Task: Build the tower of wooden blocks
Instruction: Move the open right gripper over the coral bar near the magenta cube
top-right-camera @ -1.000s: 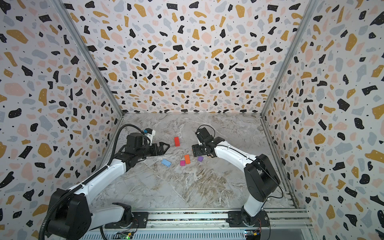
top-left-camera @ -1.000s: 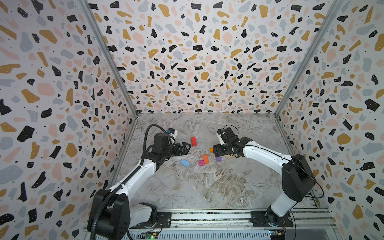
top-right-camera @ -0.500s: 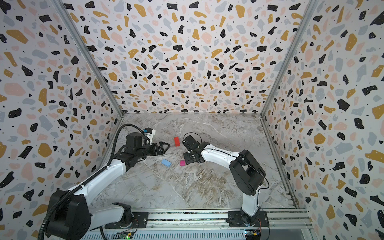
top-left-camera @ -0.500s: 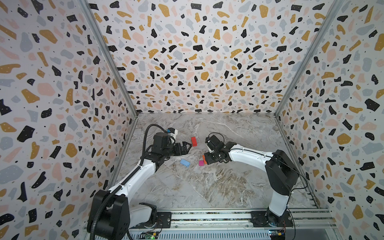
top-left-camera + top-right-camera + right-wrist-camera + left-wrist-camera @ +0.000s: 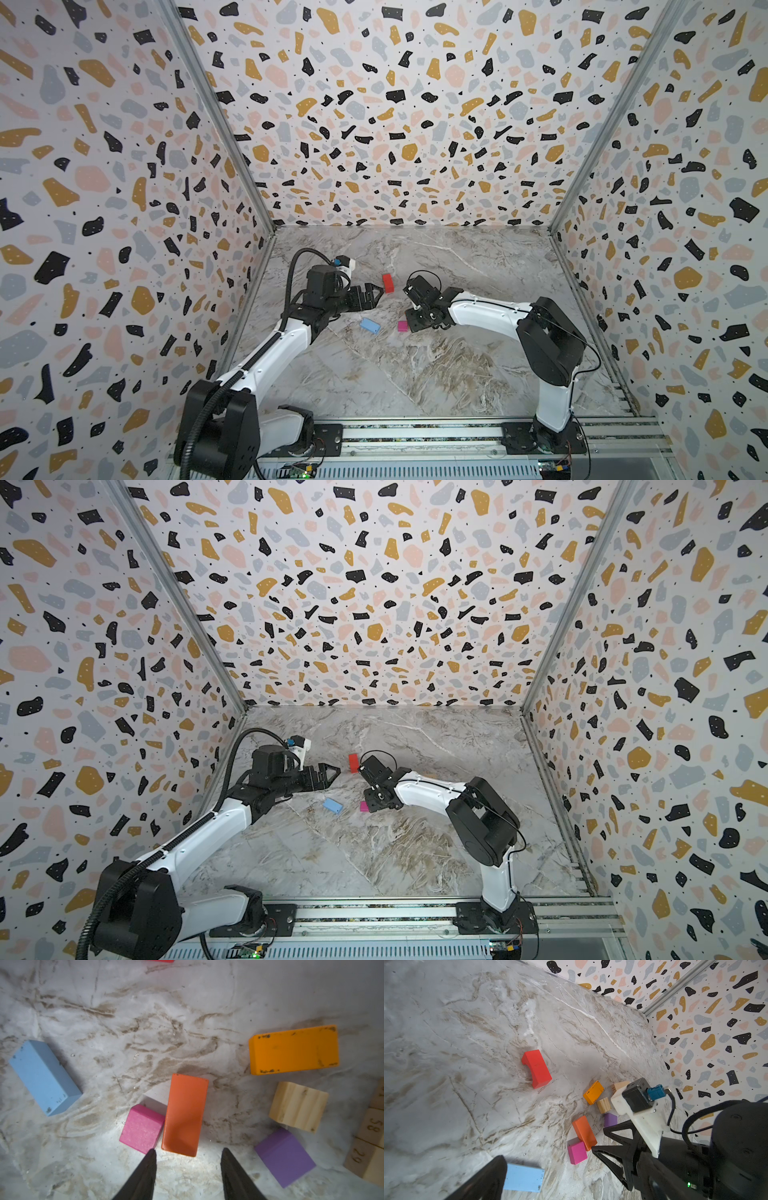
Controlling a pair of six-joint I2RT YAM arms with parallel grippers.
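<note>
right gripper (image 5: 188, 1152) open, tips straddling the near end of the orange-red block (image 5: 185, 1113) without gripping it; the magenta cube (image 5: 141, 1128) touches that block's side. left gripper (image 5: 376, 292) hovers by the red block (image 5: 388, 282), open.

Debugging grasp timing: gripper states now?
left gripper: open; no block seen in it.
right gripper: open, fingertips either side of the darker orange block end, not gripping.
</note>
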